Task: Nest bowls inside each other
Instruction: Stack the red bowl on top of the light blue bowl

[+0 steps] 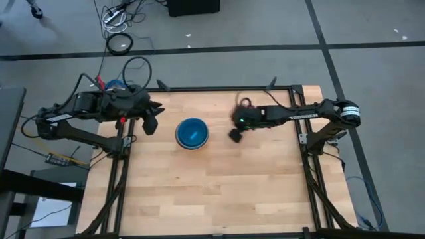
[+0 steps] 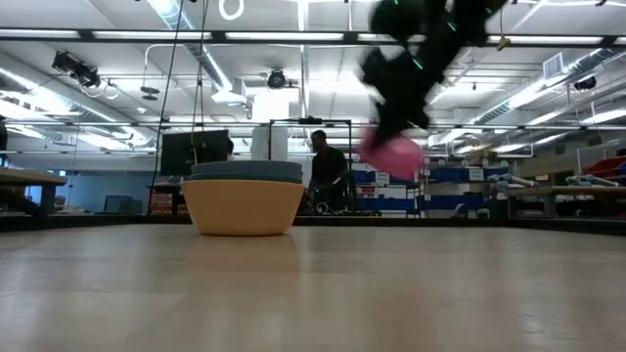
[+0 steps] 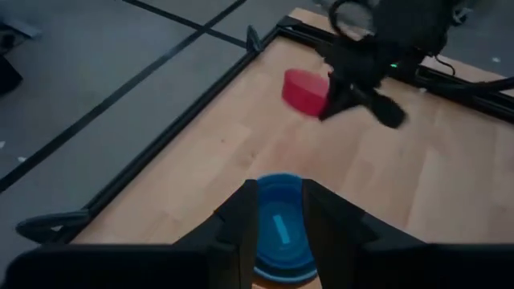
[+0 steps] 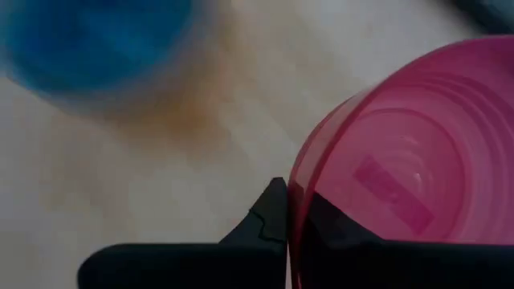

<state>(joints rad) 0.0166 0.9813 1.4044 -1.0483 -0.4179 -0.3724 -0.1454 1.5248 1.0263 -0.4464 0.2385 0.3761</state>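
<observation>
A stack of bowls (image 1: 192,133) stands on its base in the middle of the table: an orange bowl (image 2: 243,205) on the outside, with blue ones (image 3: 279,233) nested in it. A pink-red bowl (image 3: 305,91) hangs in the air to the stack's right, and my right gripper (image 4: 291,201) is shut on it. My left gripper (image 3: 279,201) hovers open above the table's left edge, pointing toward the stack and touching nothing. My right gripper pinches the pink-red bowl's rim (image 4: 295,189) between its two fingers, one on each side of the thin wall. The fingers slant down from the table's right side. The bowl (image 2: 393,156) is tilted and hangs below the fingers, lifted clear of the table.
Bare wooden tabletop (image 1: 219,192) lies all around the stack. A black frame (image 1: 219,89) borders the table. Beyond the far edge, in the low view, a person (image 2: 328,171) sits among shelves and desks.
</observation>
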